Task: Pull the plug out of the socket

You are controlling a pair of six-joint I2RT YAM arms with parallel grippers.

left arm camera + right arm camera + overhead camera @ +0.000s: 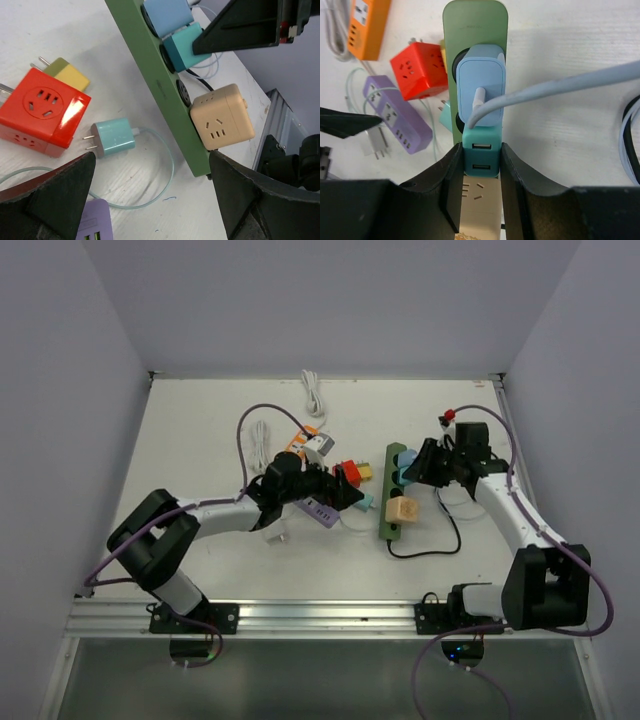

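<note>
Surface: a white desk [200,440] boxed in by pale lilac-grey walls carried a scatter of adapters and cables.
Right end effector [480,172]: closed on the teal USB plug [481,155], one finger against each side face.
Task thing: the teal USB plug sat in the green power strip [475,20], directly between the right end effector's fingers.
Left end effector [150,195]: spread fully wide, holding nothing, and hovering above a loose mint charger [114,137]. The strip lay ahead and to its right, apart from it.
Key relation: the strip's long axis ran straight ahead of the right end effector, and the plug stood off the strip's face toward the wrist. The pull probably had to go straight back along the fingers.
Nearer arm: the right, already on the plug.
Hidden: the plug's prongs and its socket were out of sight. The beige cube adapter [222,122] was only partly covered by the right fingers in the right wrist view. The light blue charger [481,80] sat just beyond the fingertips, touching the plug.
</note>
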